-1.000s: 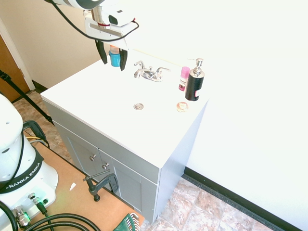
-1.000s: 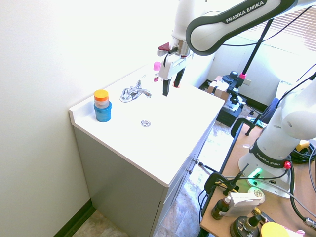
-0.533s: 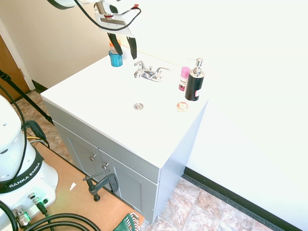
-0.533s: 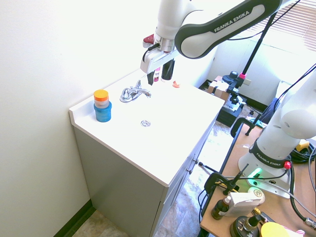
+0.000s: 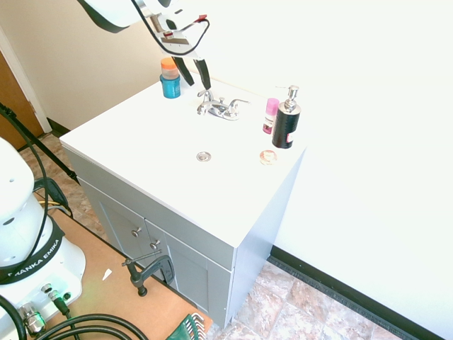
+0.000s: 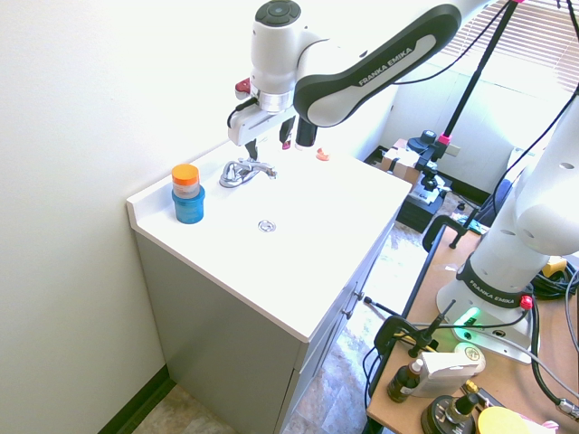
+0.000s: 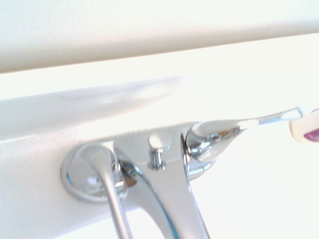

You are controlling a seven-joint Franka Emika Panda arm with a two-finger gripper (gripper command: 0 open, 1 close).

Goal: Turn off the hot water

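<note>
On a white bathroom vanity [image 5: 141, 142], we see the open gripper [image 5: 192, 71] above the faucet's left chrome lever [image 5: 206, 95], between a blue jar [image 5: 169, 78] and black soap dispenser [image 5: 287, 119].

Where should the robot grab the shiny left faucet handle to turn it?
Probably the long thin blade of the left lever, not its round base. The gripper hangs open just above it, so coming straight down with a finger on each flat side looks best. The spout sits close beside it, leaving little room sideways.
</note>
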